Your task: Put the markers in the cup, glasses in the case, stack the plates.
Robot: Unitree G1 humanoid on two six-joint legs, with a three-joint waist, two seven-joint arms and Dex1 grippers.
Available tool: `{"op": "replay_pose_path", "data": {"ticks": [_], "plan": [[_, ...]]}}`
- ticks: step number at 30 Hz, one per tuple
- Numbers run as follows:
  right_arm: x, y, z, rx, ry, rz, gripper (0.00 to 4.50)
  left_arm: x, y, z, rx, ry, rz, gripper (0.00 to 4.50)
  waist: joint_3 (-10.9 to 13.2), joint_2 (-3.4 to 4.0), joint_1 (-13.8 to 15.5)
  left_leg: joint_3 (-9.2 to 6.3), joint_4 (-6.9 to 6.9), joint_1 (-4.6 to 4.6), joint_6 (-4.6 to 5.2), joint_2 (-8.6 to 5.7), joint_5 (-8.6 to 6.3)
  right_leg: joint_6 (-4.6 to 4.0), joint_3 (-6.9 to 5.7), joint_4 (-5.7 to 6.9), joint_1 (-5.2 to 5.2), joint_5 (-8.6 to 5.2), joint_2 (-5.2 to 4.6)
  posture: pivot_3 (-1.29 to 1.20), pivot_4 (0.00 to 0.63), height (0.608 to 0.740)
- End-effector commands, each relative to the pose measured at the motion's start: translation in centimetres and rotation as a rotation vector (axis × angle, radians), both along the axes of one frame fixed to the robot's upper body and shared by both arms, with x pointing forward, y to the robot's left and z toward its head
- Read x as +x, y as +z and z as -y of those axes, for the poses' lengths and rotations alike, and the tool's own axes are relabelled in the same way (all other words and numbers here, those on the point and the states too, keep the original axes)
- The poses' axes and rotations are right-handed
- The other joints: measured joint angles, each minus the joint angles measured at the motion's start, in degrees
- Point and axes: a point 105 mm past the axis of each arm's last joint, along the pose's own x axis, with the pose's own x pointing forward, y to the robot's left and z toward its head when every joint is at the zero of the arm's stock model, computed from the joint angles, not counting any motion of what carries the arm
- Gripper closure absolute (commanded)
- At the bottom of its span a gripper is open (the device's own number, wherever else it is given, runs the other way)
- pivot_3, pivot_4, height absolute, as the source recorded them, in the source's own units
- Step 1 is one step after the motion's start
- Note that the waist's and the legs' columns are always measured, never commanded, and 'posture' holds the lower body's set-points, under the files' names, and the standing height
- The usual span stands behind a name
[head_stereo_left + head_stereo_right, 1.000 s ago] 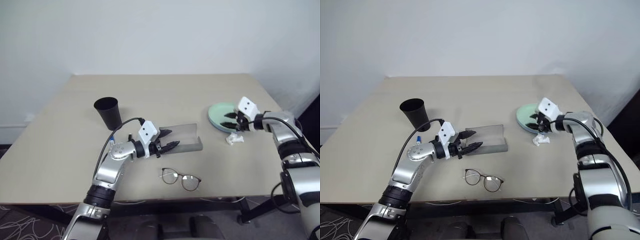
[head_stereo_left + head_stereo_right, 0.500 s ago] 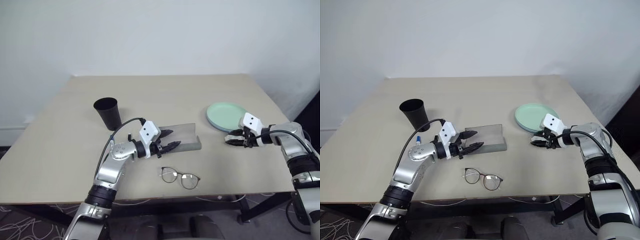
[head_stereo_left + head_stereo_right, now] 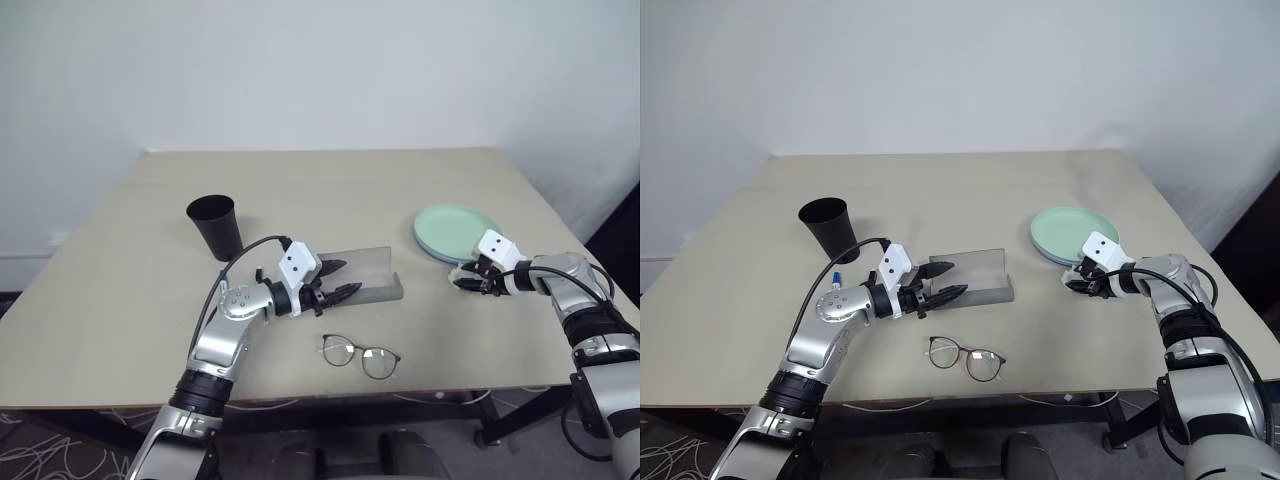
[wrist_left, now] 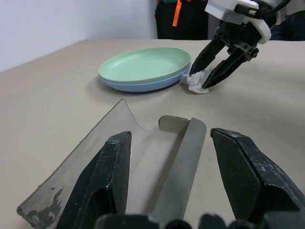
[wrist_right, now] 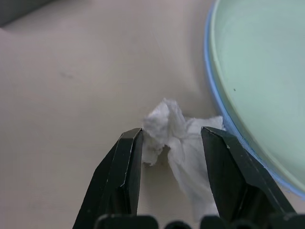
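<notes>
Plates (image 3: 455, 232) stacked on beige table (image 3: 330, 200), white wall (image 3: 320, 70), left gripper (image 3: 335, 280) apart, right gripper (image 5: 167, 157) apart around scrap (image 5: 178, 138)

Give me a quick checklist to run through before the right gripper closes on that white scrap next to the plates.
1. Right gripper open: ok.
2. White scrap between its fingers: ok.
3. Fingers clear of the green plate and blue plate rims: ok, though close.
4. Plates stacked, green on blue: ok.
5. Left gripper open, apart from the right, over the open case: ok.
6. Fingertips low enough to catch the scrap: cannot tell.
</notes>
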Motion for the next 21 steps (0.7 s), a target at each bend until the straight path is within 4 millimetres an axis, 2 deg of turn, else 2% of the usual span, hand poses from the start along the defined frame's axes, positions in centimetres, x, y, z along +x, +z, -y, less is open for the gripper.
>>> {"op": "replay_pose_path", "data": {"ticks": [1,4,5,10,16,21], "plan": [[0.9,1.7,-0.3,-0.006,0.016,0.063,3.28,0.1,1.3,0.1,-0.018,-0.008,0.048,1.7,0.0,0.0,0.0,0.0,0.0,0.0,0.0,0.0,0.0,0.0,0.0,0.0,0.0,0.0,0.0,0.0,0.0,0.732],[0.9,1.7,-0.3,0.0,0.021,0.059,4.28,0.1,1.3,0.2,-0.019,-0.011,0.048,1.7,0.0,0.0,0.0,0.0,0.0,0.0,0.0,-0.01,0.0,0.0,0.02,0.0,0.0,0.0,0.0,0.0,0.0,0.732],[0.9,1.7,-0.4,0.003,0.022,0.058,4.45,0.1,1.3,0.2,-0.019,-0.011,0.047,1.7,0.0,0.0,-0.01,0.0,0.0,0.0,0.01,-0.01,0.0,0.0,0.02,0.0,0.01,0.0,0.0,0.0,0.0,0.732],[0.7,2.2,-0.5,0.019,0.042,0.063,4.45,0.1,1.2,0.2,-0.019,-0.014,0.047,1.7,0.0,0.0,0.0,0.0,0.0,0.01,0.01,-0.01,0.01,0.0,0.02,0.0,0.01,0.0,0.01,0.0,0.0,0.732],[0.3,5.2,-1.5,0.084,0.143,0.1,4.45,0.0,1.2,0.1,-0.018,-0.015,0.045,1.7,0.0,0.01,0.0,-0.02,0.0,0.0,0.02,-0.01,0.01,0.0,0.02,0.0,0.01,0.0,0.01,0.0,0.0,0.732],[0.6,6.4,-1.4,0.066,0.136,0.144,4.45,0.0,1.2,0.2,-0.018,-0.016,0.042,1.7,0.0,0.01,0.02,-0.03,0.0,0.01,0.01,0.0,0.0,0.0,0.0,0.0,0.02,0.0,0.01,0.0,0.0,0.732]]}}
